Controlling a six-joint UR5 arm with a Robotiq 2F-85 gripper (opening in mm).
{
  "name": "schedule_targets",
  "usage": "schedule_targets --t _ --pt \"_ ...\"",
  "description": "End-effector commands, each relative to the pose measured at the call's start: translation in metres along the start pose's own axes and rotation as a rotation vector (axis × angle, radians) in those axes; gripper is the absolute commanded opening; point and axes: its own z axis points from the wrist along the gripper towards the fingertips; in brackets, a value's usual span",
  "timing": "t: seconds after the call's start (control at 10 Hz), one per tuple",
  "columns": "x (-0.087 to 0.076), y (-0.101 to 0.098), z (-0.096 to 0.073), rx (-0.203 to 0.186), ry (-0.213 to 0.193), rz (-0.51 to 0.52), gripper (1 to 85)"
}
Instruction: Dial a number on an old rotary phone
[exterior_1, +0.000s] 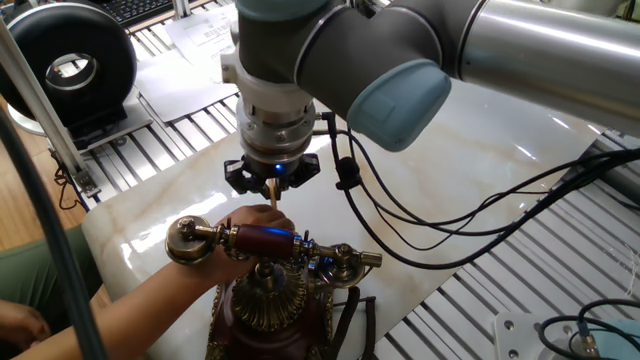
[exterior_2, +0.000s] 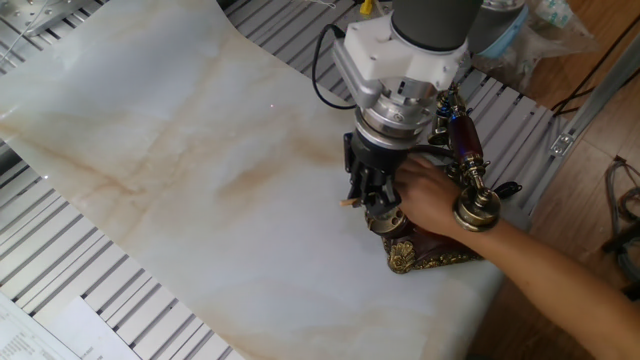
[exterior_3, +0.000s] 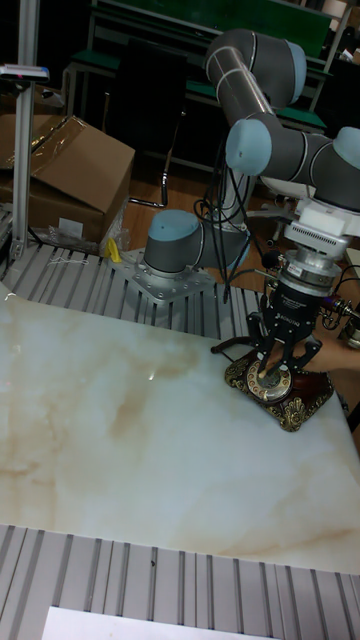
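Dialing looks mid-way: end effector (exterior_3: 277, 366) clenched on a thin wooden stick (exterior_1: 273, 191), tip at the dial of the maroon brass-trimmed rotary phone (exterior_3: 283, 384) at the marble desk (exterior_2: 180, 190) edge, hand (exterior_2: 428, 195) steadying it.

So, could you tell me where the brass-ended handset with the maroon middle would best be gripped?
Probably at the brass-ended handset's slim maroon middle, coming straight down from above: it lies level across the cradle, and that narrow shaft suits jaws better than the bulbous brass ends. The person's hand crowds one side.
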Motion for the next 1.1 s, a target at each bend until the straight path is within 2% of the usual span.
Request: schedule_targets --t 0.0,1.0 --pt "0.004 0.003 0.003 -0.003 0.007 0.006 1.0" --pt "0.02 0.004 0.005 0.017 0.025 0.005 1.0"
